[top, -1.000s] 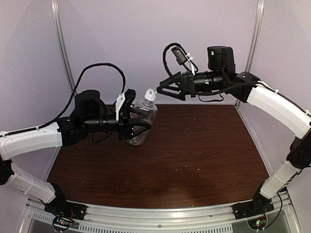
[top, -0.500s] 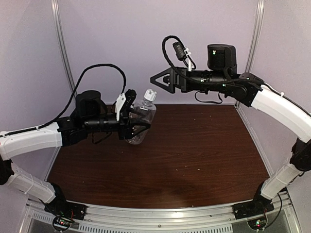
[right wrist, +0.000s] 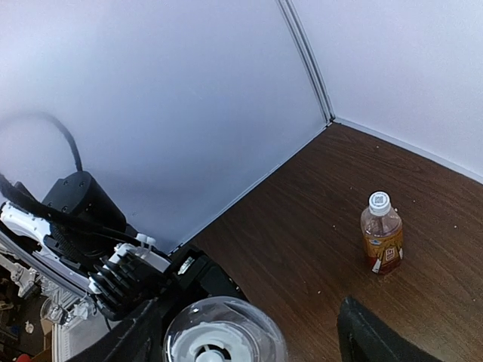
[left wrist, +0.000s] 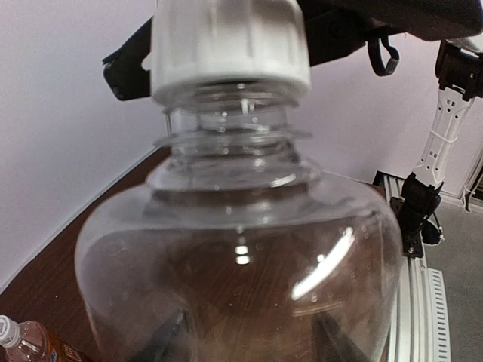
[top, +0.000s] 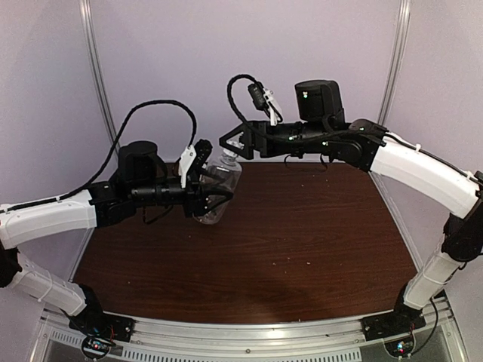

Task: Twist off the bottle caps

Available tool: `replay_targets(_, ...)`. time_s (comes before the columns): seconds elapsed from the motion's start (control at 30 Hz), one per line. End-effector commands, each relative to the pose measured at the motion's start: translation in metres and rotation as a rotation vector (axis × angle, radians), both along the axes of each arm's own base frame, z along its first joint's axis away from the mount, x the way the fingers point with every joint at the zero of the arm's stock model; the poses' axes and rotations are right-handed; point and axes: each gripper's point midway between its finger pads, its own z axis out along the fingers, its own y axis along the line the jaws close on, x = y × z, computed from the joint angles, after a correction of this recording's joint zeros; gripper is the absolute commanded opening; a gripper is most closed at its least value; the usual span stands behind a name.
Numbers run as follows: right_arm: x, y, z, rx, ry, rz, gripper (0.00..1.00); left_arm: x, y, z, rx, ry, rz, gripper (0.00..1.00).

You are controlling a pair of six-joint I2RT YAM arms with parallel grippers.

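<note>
My left gripper [top: 205,188] is shut on the clear bottle [top: 219,190] and holds it tilted above the table's back left. In the left wrist view the bottle [left wrist: 241,256] fills the frame, with its white cap [left wrist: 230,45] on its neck. My right gripper [top: 230,148] is open, its fingers [right wrist: 377,335] on either side of that cap [right wrist: 205,351] without touching it. The amber bottle [right wrist: 382,235], with a red and white label and its white cap [right wrist: 379,200] on, stands upright on the table. It also shows in the left wrist view [left wrist: 30,345].
The dark wooden table [top: 302,241] is walled by pale panels at the back and sides, with metal corner posts [top: 98,75]. The amber bottle is hidden in the top view.
My right gripper has swung left and down from beside the clear bottle to over its cap. The left gripper keeps hold of the bottle, which has dipped slightly.
</note>
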Motion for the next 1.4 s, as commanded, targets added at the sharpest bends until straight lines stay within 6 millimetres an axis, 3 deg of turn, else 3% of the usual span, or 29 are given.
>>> replay_targets(0.0,-0.005,0.003,0.01,0.025,-0.01,0.015,0.76,0.002,0.002,0.029,-0.055,-0.07,0.016,0.25)
replay_targets(0.43,-0.015,0.004,0.006,0.035,-0.003,0.064,0.46,0.004,0.003,0.029,-0.052,-0.071,0.025,0.25)
replay_targets(0.7,-0.024,0.003,0.013,0.034,-0.073,0.115,0.14,0.003,0.004,0.03,-0.055,-0.073,0.026,0.25)
replay_targets(0.77,-0.027,0.002,0.016,0.022,-0.116,0.134,0.1,0.002,0.004,0.031,-0.06,-0.073,0.022,0.25)
replay_targets(0.93,-0.042,0.0,0.02,-0.038,-0.271,0.262,0.09,-0.01,0.001,0.038,-0.095,-0.08,-0.047,0.25)
replay_targets(1.07,-0.075,-0.004,0.019,-0.059,-0.421,0.492,0.14,-0.032,-0.004,0.047,-0.147,-0.086,-0.172,0.26)
replay_targets(1.17,-0.087,-0.011,0.016,-0.062,-0.496,0.598,0.15,-0.053,-0.007,0.053,-0.193,-0.08,-0.301,0.26)
replay_targets(1.27,-0.092,-0.018,0.018,-0.033,-0.511,0.693,0.15,-0.07,-0.009,0.058,-0.228,-0.068,-0.407,0.26)
replay_targets(1.37,-0.091,-0.021,0.016,-0.025,-0.488,0.747,0.15,-0.074,-0.01,0.057,-0.229,-0.056,-0.44,0.26)
